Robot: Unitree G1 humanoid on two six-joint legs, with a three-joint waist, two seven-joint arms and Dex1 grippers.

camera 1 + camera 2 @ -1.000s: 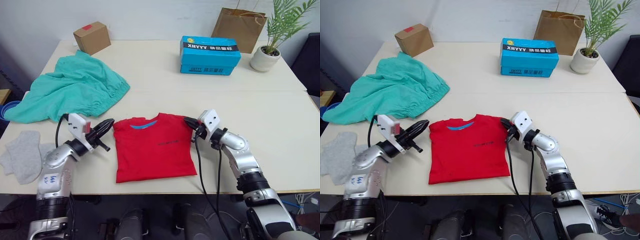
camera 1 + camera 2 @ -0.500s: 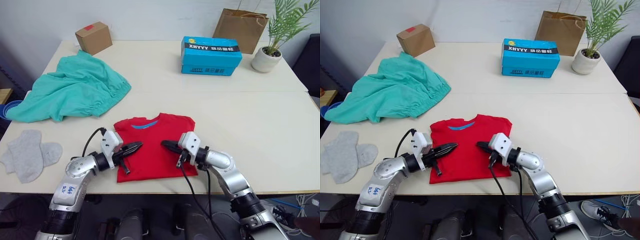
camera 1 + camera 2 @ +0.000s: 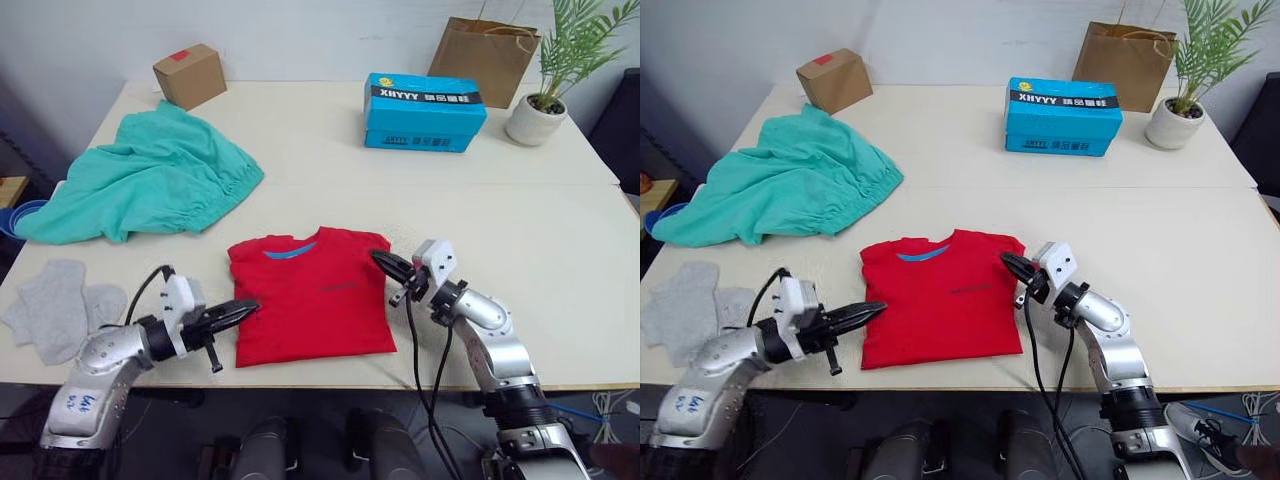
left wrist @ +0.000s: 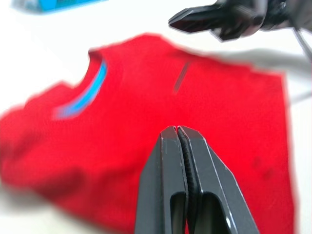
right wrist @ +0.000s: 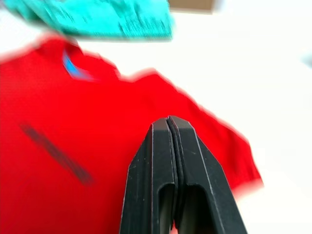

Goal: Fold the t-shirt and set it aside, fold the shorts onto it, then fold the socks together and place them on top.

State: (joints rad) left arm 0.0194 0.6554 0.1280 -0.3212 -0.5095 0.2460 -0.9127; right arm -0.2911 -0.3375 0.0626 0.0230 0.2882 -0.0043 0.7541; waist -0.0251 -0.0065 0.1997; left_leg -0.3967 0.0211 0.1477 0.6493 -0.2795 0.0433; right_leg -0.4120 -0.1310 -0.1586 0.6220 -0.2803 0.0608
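Pale tabletop (image 3: 520, 240) is shown carrying all the clothing, with a white wall behind it. At the near centre the red t-shirt (image 3: 308, 295) is laid flat, sleeves folded in so that a compact rectangle is formed, its blue neckband turned toward the far side and a small dark print visible on the chest. The left gripper (image 3: 238, 311) is held just beside the shirt's lower left edge, its two black fingers pressed together with nothing between them, as is confirmed in the left wrist view. The right gripper (image 3: 385, 261) is positioned at the shirt's upper right corner, its fingers likewise closed against each other and empty; whether the cloth is touched by the tips cannot be told. The teal shorts (image 3: 145, 183) are spread in a loose, crumpled heap on the far left of the table, well apart from the shirt, the gathered waistband facing the centre. The grey socks (image 3: 55, 308) are seen lying one across the other at the near left edge. Along the far side are arranged a small cardboard box (image 3: 188, 75), a blue carton (image 3: 425, 97), a brown paper bag (image 3: 483, 47) and a potted plant (image 3: 545, 90).
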